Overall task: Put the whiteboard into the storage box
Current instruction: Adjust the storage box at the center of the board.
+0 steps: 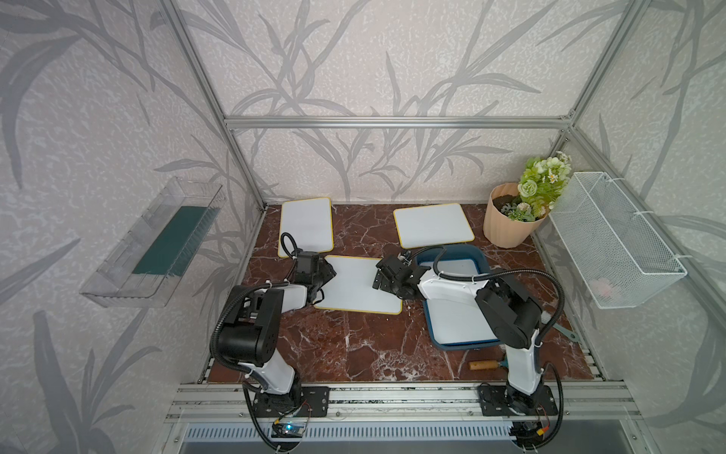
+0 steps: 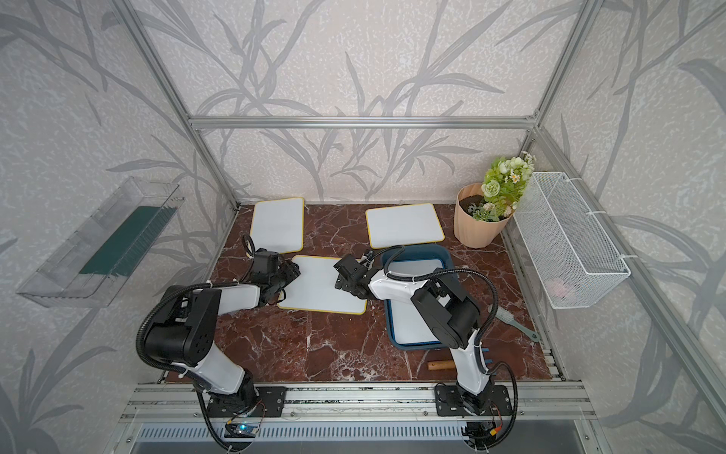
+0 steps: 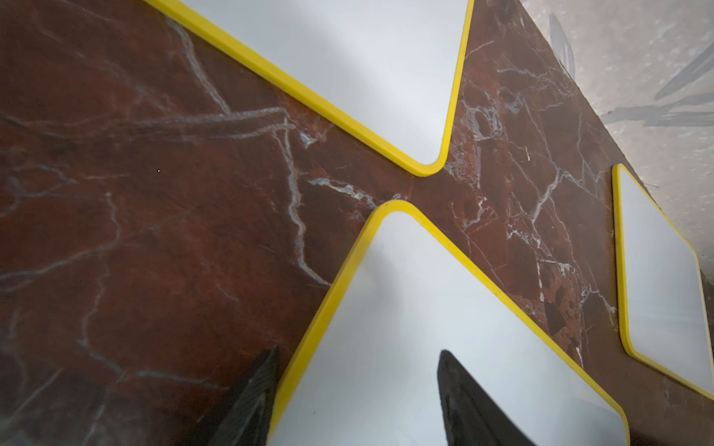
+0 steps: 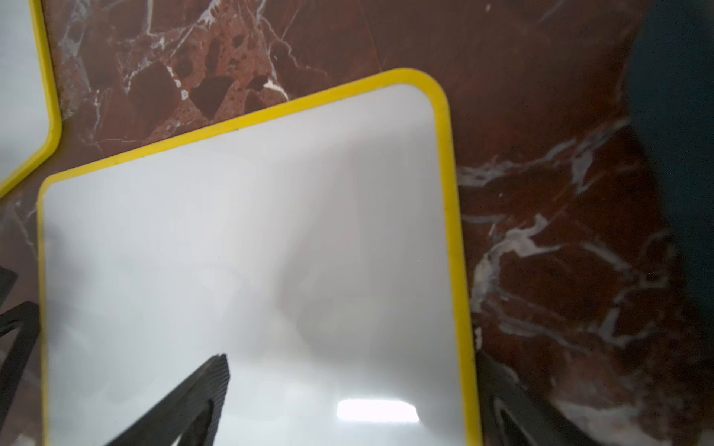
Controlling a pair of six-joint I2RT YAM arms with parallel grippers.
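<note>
Whiteboard (image 1: 359,285) lies flat on surface (image 1: 353,346), just beside box (image 1: 455,252), not in it. Left end effector (image 3: 357,359) and right end effector (image 4: 351,359) both apart, each straddling an opposite edge. Risk: fingers may slip off the thin rim or shove it sideways; an uneven lift would tilt it.

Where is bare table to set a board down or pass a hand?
Widest bare tabletop: front centre, bordered by the centre whiteboard, storage box and front rail. A narrower gap separates the back-left whiteboard and back-right whiteboard. Crowded: mid-table, where left hand and right hand flank the centre whiteboard, and right of the box by pot and brush.
</note>
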